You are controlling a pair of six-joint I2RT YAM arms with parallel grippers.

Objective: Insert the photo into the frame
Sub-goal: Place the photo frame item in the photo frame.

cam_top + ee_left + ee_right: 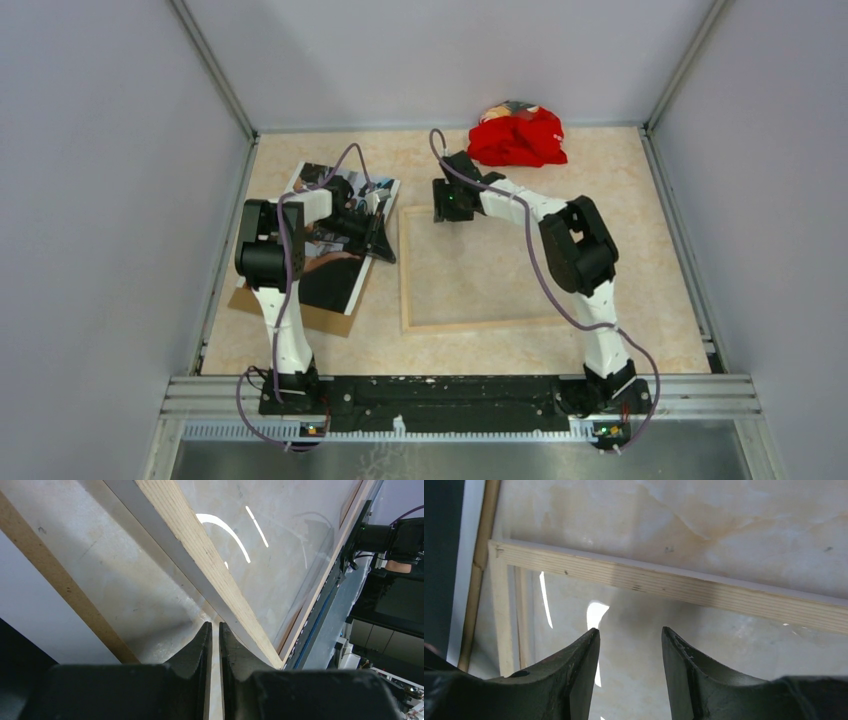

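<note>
The nearly pressed-together left claw (213,627) is just past the edge of the dark rectangular photo (335,285) while the spread right claw (630,632) is hovering over the light-wood frame (480,324).

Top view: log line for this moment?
photo on backing board | left jaws narrow just past its edge, empty | right jaws open over frame corner

The frame (480,324) lies flat at the middle of the table (640,260), the photo (335,280) just to its left, resting on a backing board (325,320) whose near edge juts out beneath it. A bundled cloth (518,138) sits behind the frame at the far edge, towards the right — well apart from both.
</note>
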